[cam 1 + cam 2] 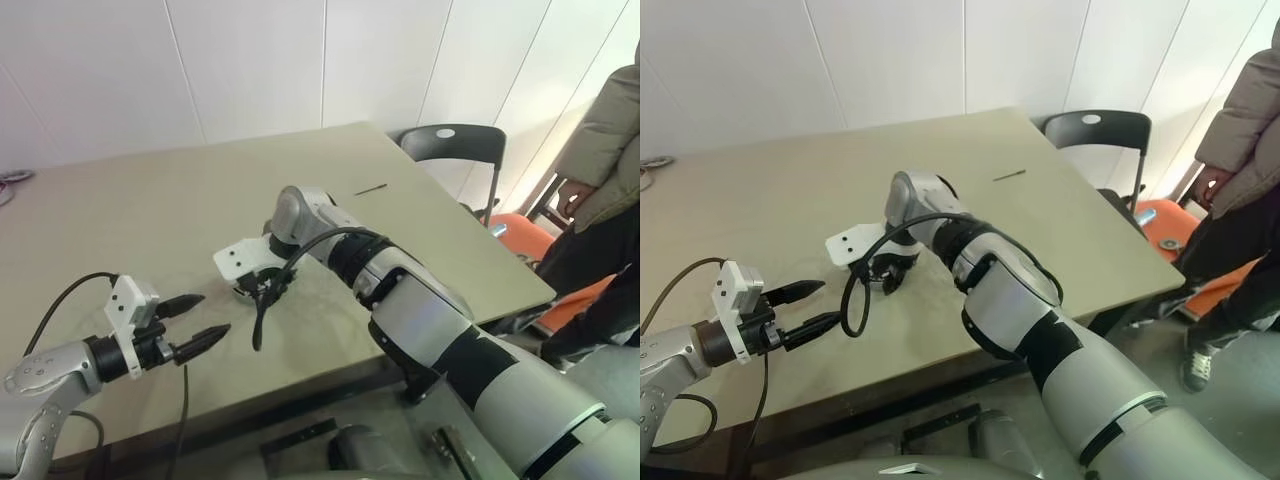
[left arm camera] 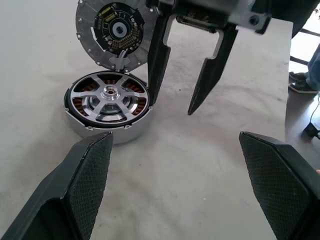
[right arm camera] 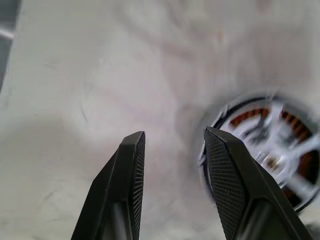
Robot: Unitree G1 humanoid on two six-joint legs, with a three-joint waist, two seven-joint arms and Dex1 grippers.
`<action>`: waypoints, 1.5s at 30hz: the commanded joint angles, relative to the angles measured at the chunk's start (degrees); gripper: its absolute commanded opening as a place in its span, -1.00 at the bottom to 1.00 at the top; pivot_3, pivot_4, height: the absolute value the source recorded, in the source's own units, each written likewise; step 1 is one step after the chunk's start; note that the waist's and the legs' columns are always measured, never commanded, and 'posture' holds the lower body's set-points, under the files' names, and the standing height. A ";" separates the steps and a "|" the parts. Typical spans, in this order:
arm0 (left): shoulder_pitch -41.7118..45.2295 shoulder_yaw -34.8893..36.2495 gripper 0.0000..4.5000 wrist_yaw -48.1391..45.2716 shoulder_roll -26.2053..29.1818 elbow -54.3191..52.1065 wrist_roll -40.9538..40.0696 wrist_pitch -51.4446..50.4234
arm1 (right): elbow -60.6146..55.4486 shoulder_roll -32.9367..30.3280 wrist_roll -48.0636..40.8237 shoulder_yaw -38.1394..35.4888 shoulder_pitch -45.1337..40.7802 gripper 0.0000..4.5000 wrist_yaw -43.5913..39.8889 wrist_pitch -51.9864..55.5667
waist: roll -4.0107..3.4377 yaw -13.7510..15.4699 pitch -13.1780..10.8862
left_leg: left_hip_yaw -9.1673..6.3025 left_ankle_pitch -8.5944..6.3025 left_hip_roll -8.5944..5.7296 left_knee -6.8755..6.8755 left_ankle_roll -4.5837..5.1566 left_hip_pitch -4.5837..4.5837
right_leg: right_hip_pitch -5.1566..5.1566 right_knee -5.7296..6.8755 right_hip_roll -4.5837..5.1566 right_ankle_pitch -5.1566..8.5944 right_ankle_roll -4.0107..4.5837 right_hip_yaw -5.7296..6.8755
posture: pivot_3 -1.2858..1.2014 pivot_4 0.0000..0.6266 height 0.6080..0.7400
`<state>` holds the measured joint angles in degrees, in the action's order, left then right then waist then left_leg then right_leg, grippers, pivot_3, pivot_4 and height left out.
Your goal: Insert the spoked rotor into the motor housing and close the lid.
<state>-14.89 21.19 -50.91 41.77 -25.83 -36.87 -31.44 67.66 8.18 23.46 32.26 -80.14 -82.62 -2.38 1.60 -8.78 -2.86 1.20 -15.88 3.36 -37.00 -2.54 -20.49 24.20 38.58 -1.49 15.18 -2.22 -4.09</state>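
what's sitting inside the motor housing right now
The spoked rotor sits inside the housing, with copper windings showing between its spokes. The housing's floor beneath the rotor is covered. The lid stands open, tilted up at the housing's rim.

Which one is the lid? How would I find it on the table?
Look at the beige table, then the round motor housing with the silver spoked rotor sitting inside it. The lid stands tilted up at that housing's rim: a flat grey disc with a dark centre, without spokes or copper.
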 commanded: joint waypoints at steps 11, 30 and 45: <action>2.77 1.22 0.92 -1.92 2.30 1.29 0.42 1.45 | 1.43 -5.74 11.23 8.58 1.86 -0.13 17.86 -20.34 | 0.05 -0.01 0.03 | 0.03 0.00 -0.03 0.02 0.00 -0.01 | 0.03 0.00 0.03 -0.03 0.12 -0.08 | 0.03 -1.00 1.00; 1.79 3.67 0.92 -3.71 5.31 1.56 -0.22 0.99 | 2.70 -4.44 12.80 8.58 2.92 -0.30 19.17 -22.55 | 0.00 -0.01 0.00 | 0.03 0.00 0.00 0.02 0.00 0.01 | 0.02 0.00 0.03 -0.04 0.12 -0.07 | 0.03 -1.00 1.00; 2.39 2.58 0.92 -2.39 4.08 1.40 -0.26 1.14 | 3.78 -2.48 13.03 7.72 1.74 -0.99 21.72 -18.59 | 0.02 -0.09 0.01 | 0.03 0.01 0.03 -0.02 0.01 0.12 | 0.00 0.13 0.01 -0.01 0.15 -0.10 | 0.03 -1.00 1.00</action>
<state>-13.51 23.42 -53.44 45.89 -23.48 -36.74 -30.92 71.37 4.99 36.94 41.16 -76.59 -61.78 -22.11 1.62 -8.87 -2.85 1.23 -15.87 3.39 -37.02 -2.53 -20.36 24.20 38.72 -1.48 15.18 -2.06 -4.19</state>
